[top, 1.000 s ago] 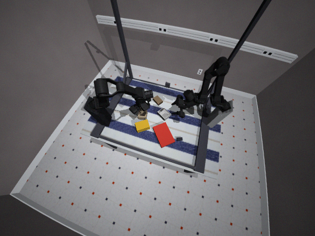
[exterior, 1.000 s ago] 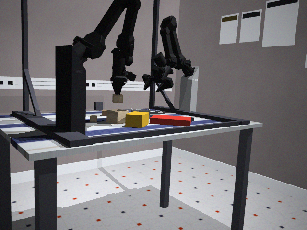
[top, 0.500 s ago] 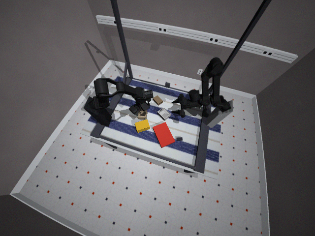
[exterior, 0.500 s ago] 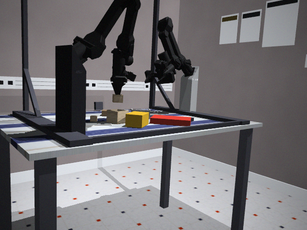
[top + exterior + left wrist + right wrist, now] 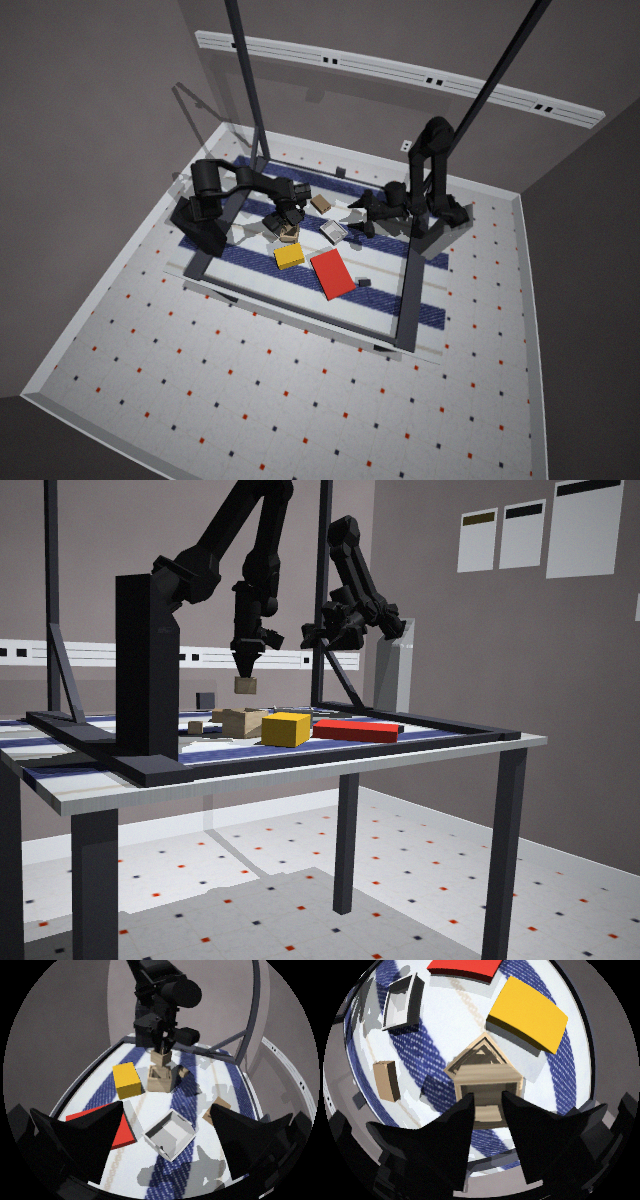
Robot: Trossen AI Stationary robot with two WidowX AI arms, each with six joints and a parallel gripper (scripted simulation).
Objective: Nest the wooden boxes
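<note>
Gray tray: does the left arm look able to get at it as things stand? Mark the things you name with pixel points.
Probably yes. The left gripper (image 5: 352, 216) (image 5: 317, 639) (image 5: 168, 1108) is open and hovers close by, and nothing covers the gray tray (image 5: 332, 232) (image 5: 289, 710) (image 5: 170, 1135) (image 5: 397, 1002). It would likely need to lower and line up with a wall first.

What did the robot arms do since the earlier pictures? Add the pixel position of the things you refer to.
The left end effector (image 5: 356, 214) (image 5: 315, 642) (image 5: 168, 1108) rose and tipped up from pointing downward. Nothing was grabbed or let go: the right end effector (image 5: 287, 222) (image 5: 246, 676) (image 5: 161, 1055) (image 5: 487, 1096) still holds its small wooden box (image 5: 245, 685) (image 5: 161, 1056) (image 5: 487, 1074). The blocks stayed put.
</note>
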